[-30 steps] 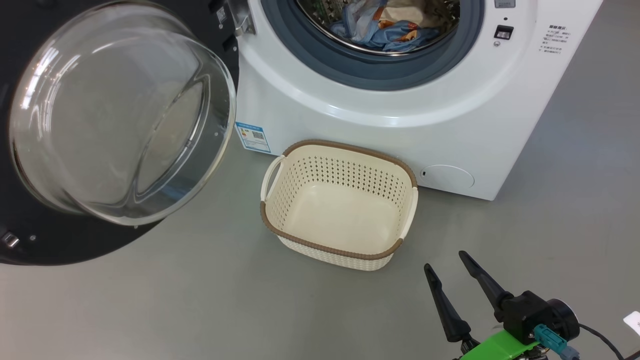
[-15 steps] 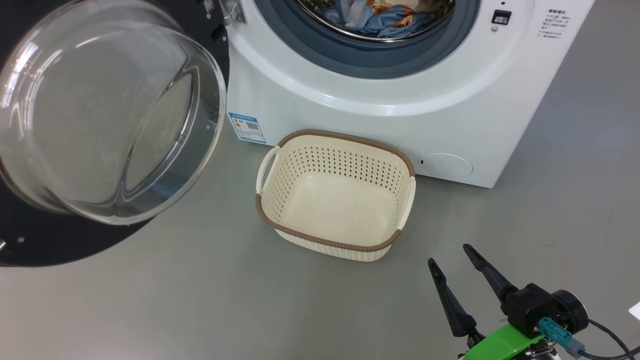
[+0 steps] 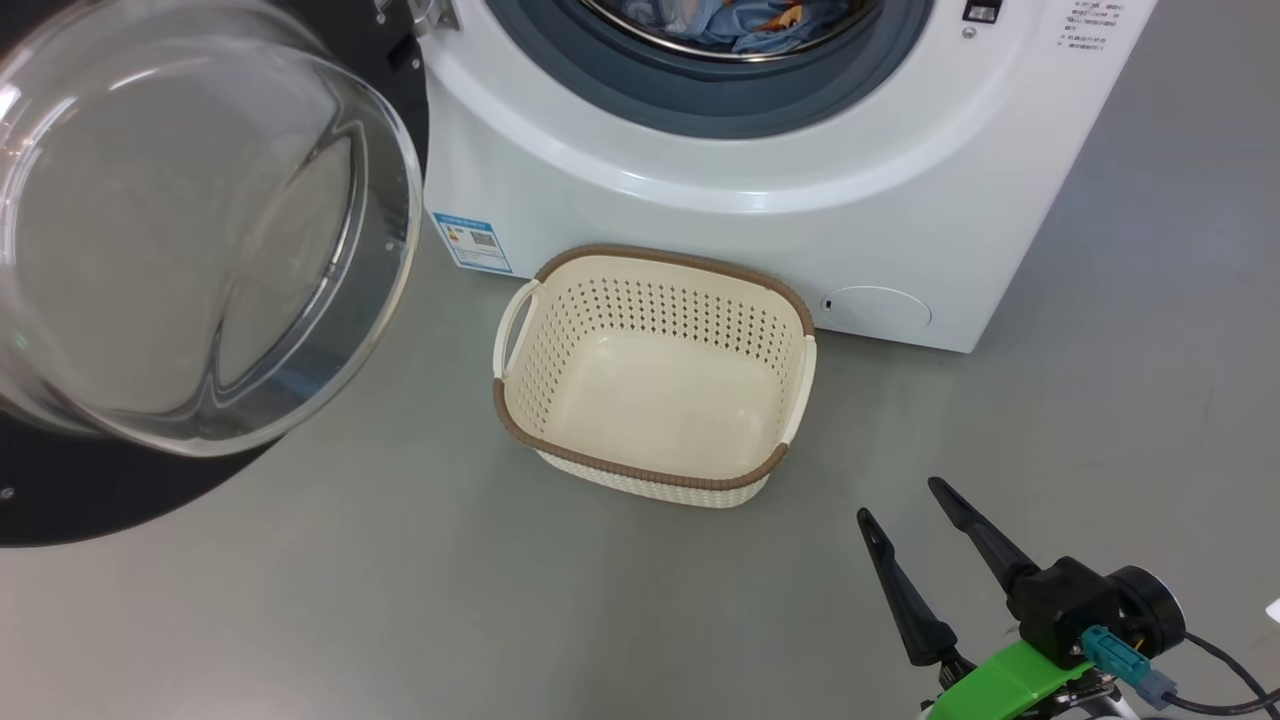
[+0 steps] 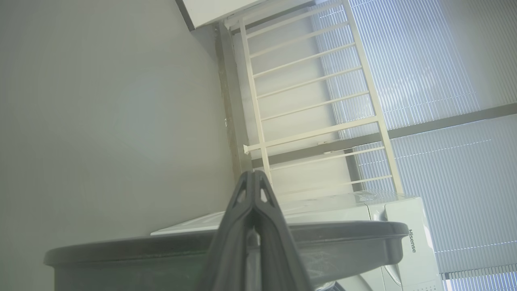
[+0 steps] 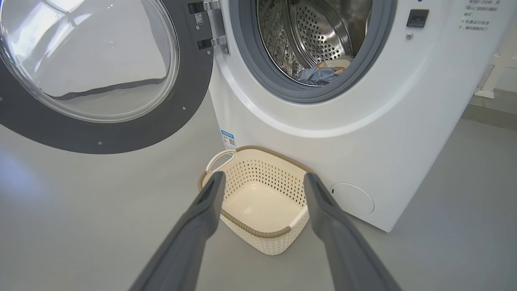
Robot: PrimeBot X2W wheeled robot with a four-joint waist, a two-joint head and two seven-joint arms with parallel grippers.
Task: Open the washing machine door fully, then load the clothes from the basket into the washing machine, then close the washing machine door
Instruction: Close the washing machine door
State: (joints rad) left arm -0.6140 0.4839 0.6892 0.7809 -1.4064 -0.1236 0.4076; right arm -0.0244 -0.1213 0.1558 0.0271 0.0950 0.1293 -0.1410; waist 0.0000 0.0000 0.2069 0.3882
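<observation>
The white washing machine (image 3: 760,200) (image 5: 363,121) stands with its round door (image 3: 190,250) (image 5: 97,68) swung wide to the left, glass bowl bulging outward. The clothes (image 3: 740,15) (image 5: 321,74), light blue with orange patches, lie inside the steel drum. The cream basket (image 3: 520,420) (image 5: 254,232) sits on the floor in front of the machine with nothing in it. My right gripper (image 3: 900,500) (image 5: 262,182) is open and holds nothing, low at the right, in front and to the right of the basket. My left gripper (image 4: 254,178) is shut on nothing, its fingers pointing over the door's dark edge (image 4: 343,238).
Grey floor (image 3: 450,600) spreads all around the basket. A blue label sticker (image 3: 472,243) sits low on the machine's front, a round service flap (image 3: 877,308) at its lower right. In the left wrist view a white railing (image 4: 311,101) and window blinds (image 4: 444,81) stand behind the machine.
The whole head view has shifted, so machine, door and basket sit higher and further left in the picture. My right gripper stays open in nearly the same spot.
</observation>
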